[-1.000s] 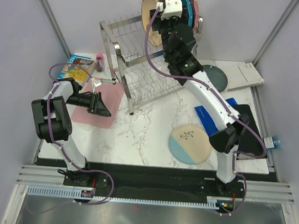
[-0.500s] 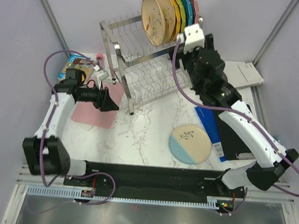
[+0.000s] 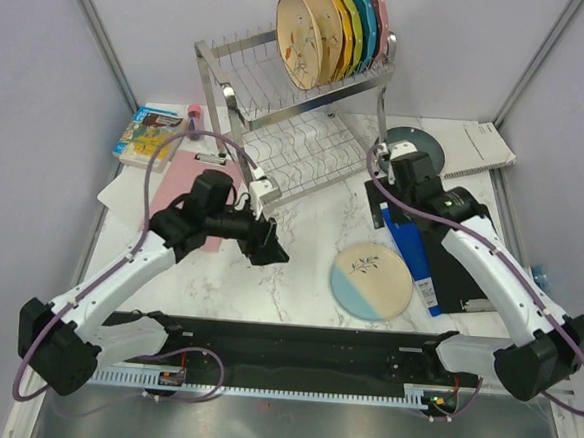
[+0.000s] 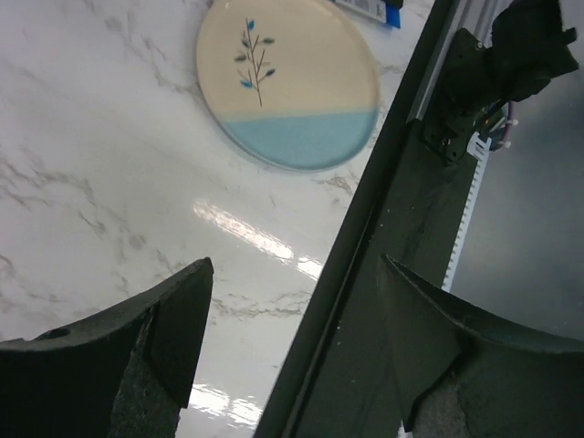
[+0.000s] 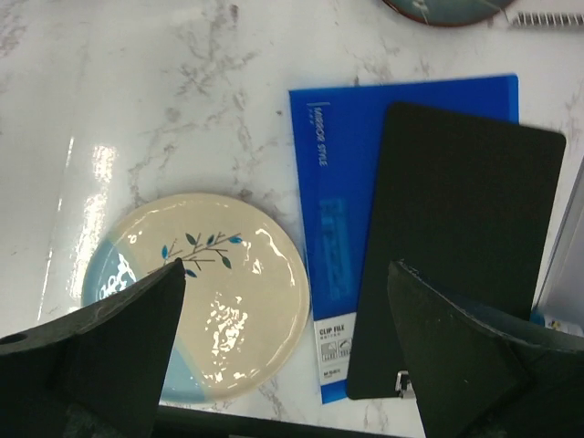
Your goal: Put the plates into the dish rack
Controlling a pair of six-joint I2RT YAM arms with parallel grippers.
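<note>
The left tool [image 4: 292, 274] is held spread and empty, aimed toward the sprig plate [image 4: 287, 82]; the right tool [image 5: 287, 269], likewise released, is hung behind it. The plate is laid flat on the glossy desk [image 4: 109, 182], apart from the dish rack [image 3: 252, 71], so a skid or a clash of tools is judged possible. A half light-blue, half cream glaze is shown.

Seven plates [image 3: 302, 41] stand in one dish rack [image 3: 295, 151], two more lie on one table [image 3: 303, 280].

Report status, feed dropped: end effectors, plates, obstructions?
Open: left end effector, right end effector. In rack: several plates. On table: sprig plate, teal plate. Nothing on them.
</note>
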